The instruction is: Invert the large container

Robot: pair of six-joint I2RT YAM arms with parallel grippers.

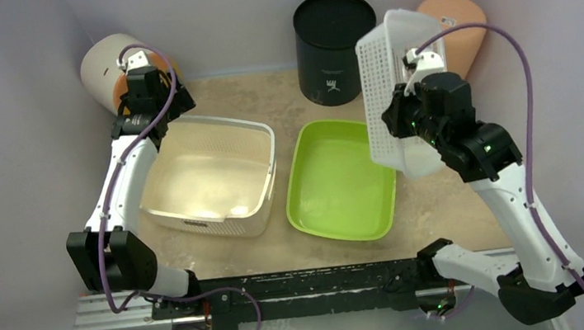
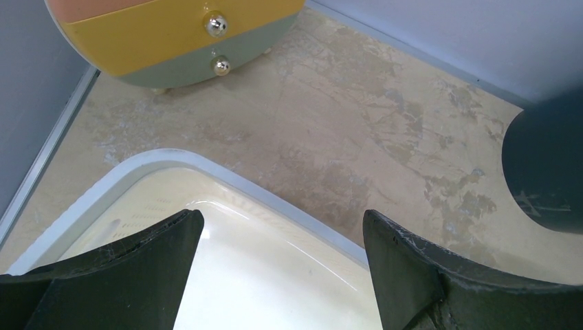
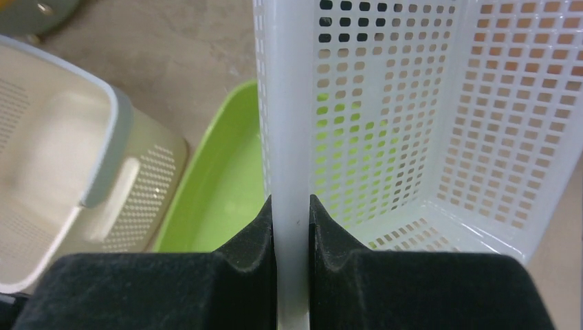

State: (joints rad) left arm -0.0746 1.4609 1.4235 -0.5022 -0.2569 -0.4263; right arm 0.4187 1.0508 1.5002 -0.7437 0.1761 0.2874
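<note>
A cream-beige rectangular basket stands upright, mouth up, left of centre on the table. Its far rim shows in the left wrist view [image 2: 227, 179] and its side in the right wrist view [image 3: 62, 151]. My left gripper [image 2: 282, 227] is open and empty, hovering over the cream basket's far left corner [image 1: 152, 119], one finger over the inside and one beyond the rim. My right gripper [image 3: 291, 206] is shut on the rim of the large container, the white perforated basket [image 1: 401, 90], held tilted in the air at the right.
A lime-green tub [image 1: 339, 180] lies beside the cream basket, under the lifted basket. A black cylinder [image 1: 336, 48] stands at the back centre. A round drawer unit [image 2: 172, 34] sits in the back left corner, an orange rounded object [image 1: 460, 25] at the back right.
</note>
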